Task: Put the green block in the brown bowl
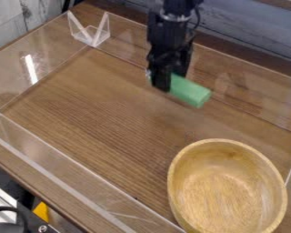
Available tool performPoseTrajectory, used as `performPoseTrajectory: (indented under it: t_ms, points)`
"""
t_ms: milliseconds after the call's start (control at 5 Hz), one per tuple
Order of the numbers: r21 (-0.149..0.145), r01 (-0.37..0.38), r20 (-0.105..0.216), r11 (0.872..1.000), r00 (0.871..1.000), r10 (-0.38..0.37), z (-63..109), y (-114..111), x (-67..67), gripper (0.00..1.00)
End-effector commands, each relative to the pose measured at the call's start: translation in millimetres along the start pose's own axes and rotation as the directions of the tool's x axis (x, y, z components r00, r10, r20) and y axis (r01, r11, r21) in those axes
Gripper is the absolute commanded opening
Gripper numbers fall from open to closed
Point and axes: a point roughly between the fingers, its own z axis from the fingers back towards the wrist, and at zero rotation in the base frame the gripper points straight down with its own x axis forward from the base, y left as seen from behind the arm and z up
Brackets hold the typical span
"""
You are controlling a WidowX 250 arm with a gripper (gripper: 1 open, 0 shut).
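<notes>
1. Green block [189, 92]: clamped in my pincer [167, 80], apparently raised above the tabletop [94, 114], up-table from the wooden bowl [227, 152].
2. Gripped near one end (a mean handle), it could pivot or slip; released short, it would strike the rim.
3. The clear bracket [90, 29] stands well aside; nothing blocks my route bowlward.

One camera is looking steeply down over the worktop [99, 118] from fairly near, facing the arm [169, 18] and keeping the wooden bowl [227, 188] in its lower right corner.
</notes>
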Motion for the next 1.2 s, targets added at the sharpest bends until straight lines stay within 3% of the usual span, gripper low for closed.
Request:
performPoseTrajectory:
  t_ms: [0,200,400,800,1000]
  points:
    - [-0.106,-0.105,0.002,0.989,0.994,0.106,27.4,-11.8,24.9,0.0]
    - [-0.118,-0.138,0.005,0.983,0.99,0.139,35.9,-13.2,45.4,0.0]
    - [-0.12,-0.138,0.01,0.983,0.99,0.14,41.9,-16.2,57.2,0.0]
    - [-0.121,-0.076,0.014,0.99,0.997,0.078,28.8,-18.0,74.6,0.0]
    - [-0.119,-0.046,0.015,0.992,0.999,0.048,33.5,-20.5,54.5,0.0]
